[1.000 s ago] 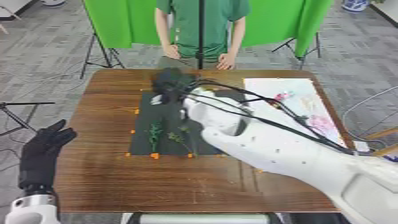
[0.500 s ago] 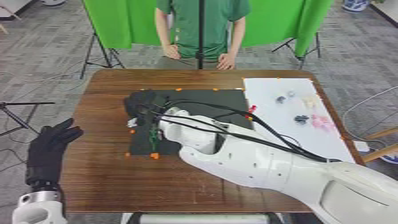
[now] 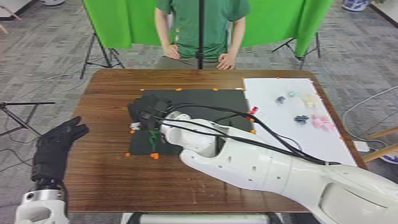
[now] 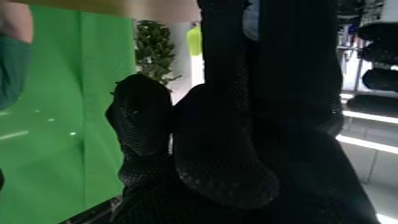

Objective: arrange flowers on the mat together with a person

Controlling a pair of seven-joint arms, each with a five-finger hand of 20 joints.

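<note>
Black-fabric right hand [image 3: 149,105] drawn nearer, over rectangular mat [image 3: 202,95].

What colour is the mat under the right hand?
The mat is dark grey, close to black; it shows best in the head view.

Head view bright, evenly lit; soft sheen on brown table [image 3: 115,185], white sheet [image 3: 324,145] near washed out, dark mat [image 3: 206,97] and right hand [image 3: 149,109] swallow detail. Right wrist view strongly contrasted: strip lights [image 4: 369,144] glare white, small glints dot green backdrop [image 4: 53,165], right hand [image 4: 222,165] in deep shadow.
</note>
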